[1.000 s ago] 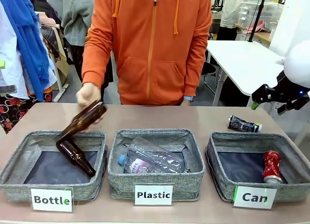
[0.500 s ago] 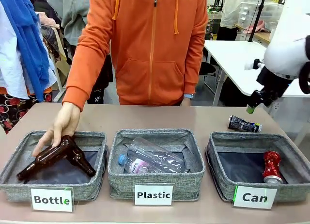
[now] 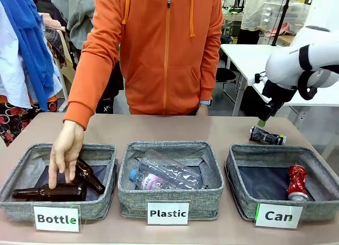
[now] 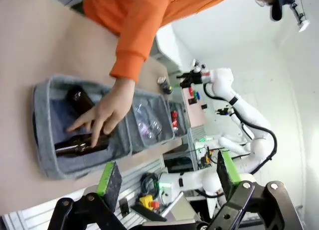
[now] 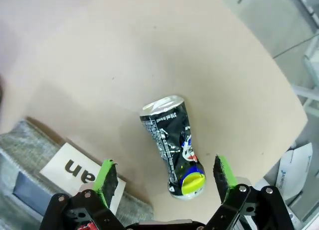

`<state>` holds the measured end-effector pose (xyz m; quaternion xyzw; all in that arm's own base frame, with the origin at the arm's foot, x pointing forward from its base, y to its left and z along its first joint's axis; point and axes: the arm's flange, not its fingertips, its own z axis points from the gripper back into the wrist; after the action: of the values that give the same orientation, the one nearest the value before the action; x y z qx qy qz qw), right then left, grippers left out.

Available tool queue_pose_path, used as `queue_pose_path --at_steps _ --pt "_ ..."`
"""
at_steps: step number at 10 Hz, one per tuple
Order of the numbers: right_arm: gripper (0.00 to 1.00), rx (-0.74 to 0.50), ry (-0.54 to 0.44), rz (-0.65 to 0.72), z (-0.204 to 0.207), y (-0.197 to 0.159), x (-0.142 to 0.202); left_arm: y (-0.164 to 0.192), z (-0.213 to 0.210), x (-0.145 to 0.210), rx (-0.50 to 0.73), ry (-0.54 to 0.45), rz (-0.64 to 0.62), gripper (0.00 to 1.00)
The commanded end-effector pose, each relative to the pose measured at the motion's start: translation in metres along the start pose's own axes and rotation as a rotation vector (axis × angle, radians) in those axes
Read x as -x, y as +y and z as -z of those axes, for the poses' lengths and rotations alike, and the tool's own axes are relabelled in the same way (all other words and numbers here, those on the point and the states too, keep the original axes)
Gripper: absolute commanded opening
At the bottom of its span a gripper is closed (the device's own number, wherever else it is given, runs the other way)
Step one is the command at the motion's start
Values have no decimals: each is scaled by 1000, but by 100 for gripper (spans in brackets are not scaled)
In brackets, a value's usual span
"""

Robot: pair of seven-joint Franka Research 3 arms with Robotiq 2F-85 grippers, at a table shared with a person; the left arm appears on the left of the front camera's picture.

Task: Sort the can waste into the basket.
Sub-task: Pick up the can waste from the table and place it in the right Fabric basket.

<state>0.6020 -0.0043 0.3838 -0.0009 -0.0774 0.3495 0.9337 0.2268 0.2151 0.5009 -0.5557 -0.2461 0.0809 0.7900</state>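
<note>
The black can [image 3: 267, 135] with white and yellow print lies on its side on the table, just behind the "Can" basket [image 3: 233, 168]. A crushed red can [image 3: 297, 181] rests inside that basket at its right end. My right gripper [image 3: 263, 120] hangs above the black can, fingers pointing down and apart. In the right wrist view the black can [image 5: 172, 145] lies lengthwise between the open green pads [image 5: 107, 177] of my right gripper [image 5: 166, 175], still below them and untouched. My left gripper [image 4: 168, 176] is open and holds nothing, well away from the baskets.
A person in an orange hoodie stands across the table, one hand [image 3: 66, 152] in the "Bottle" basket [image 3: 106, 149] on two brown bottles [image 3: 50, 192]. The "Plastic" basket [image 3: 169, 202] holds clear plastic bottles. The table's far right edge runs close behind the black can.
The person has lowered a brown bottle into the "Bottle" basket and laid it flat. My right arm has swung in from the right to above the black can.
</note>
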Motion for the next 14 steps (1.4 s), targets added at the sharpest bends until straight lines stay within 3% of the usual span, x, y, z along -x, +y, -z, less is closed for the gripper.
queue_pose_path --at_steps 1,5,6,8,10,12,13,14 --pt "100 -19 -15 -20 3 -11 1 2 10 12 -26 48 -27 100" --pt "100 -100 6 -34 25 -11 4 4 43 5 -31 104 24 100" --pt "100 -94 5 -24 32 -10 3 6 68 5 24 154 2 100" --pt "100 -70 -24 -11 43 -8 2 11 141 16 84 351 -4 100" --pt "100 -44 -49 -22 58 -7 -5 15 186 24 69 471 -7 100" --pt "100 -33 -13 -3 78 -14 -13 14 220 41 80 580 -7 100" --pt "100 -47 -8 -12 83 -15 -13 16 236 54 24 616 49 100" --pt "100 -53 -13 -15 84 -15 -12 10 213 17 67 564 -25 100"
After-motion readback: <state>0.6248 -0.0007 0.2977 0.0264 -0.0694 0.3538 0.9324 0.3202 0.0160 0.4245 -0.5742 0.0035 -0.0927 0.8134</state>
